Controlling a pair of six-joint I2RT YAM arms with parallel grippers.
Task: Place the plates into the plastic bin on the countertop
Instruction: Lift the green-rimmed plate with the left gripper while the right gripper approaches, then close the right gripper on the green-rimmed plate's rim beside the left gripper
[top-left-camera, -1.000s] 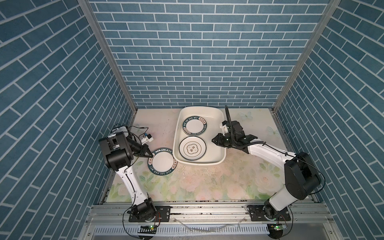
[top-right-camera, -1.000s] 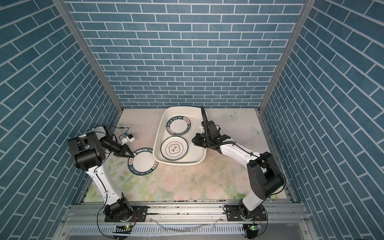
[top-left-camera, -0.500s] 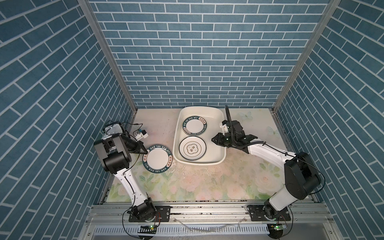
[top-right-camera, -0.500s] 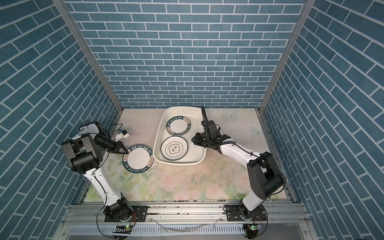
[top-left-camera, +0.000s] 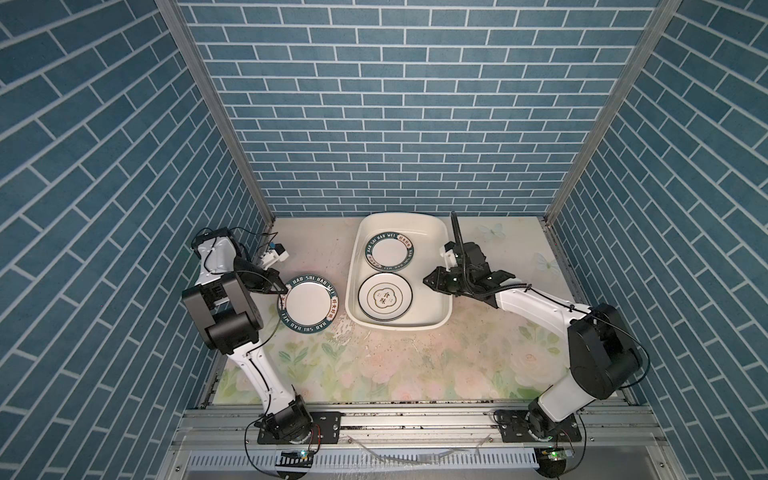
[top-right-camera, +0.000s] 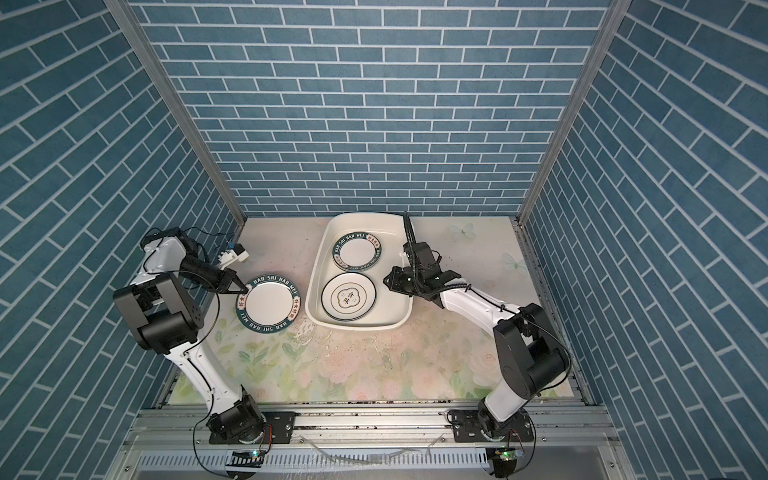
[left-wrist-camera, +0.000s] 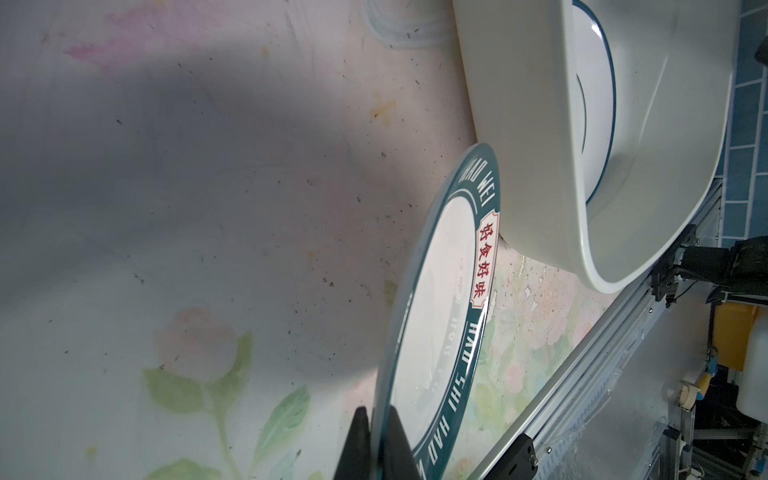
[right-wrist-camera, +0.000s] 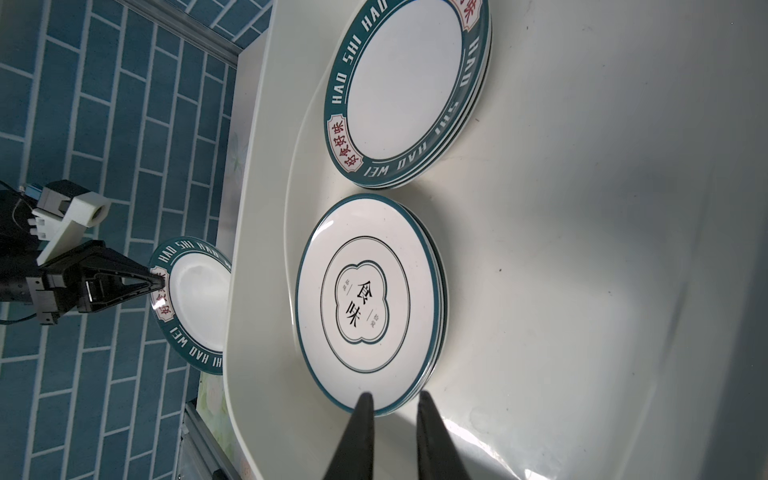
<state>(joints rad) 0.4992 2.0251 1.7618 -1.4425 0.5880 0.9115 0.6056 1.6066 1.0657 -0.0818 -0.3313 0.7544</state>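
- Plates already in the plastic bin (top-left-camera: 399, 222) lie in two stacks, a green-lettered stack (top-left-camera: 390, 252) at the far end and a ringed stack (top-left-camera: 385, 298) at the near end.
- One lettered plate (top-left-camera: 309, 303) is outside, just beside the bin's left wall over the countertop (top-left-camera: 374, 365). I cannot tell whether its far edge is off the surface.
- The left gripper (top-left-camera: 282, 289) pinches that plate's rim with its jaws pressed onto it.
- The right gripper (top-left-camera: 428, 282) hovers at the bin's right rim, jaws slightly apart and holding nothing.
- The plate looks stiff, glossy and likely breakable. Held by one edge, it may sag or slip.
- A deep, firm rim grip seems safest, with the plate lowered flat onto a stack.
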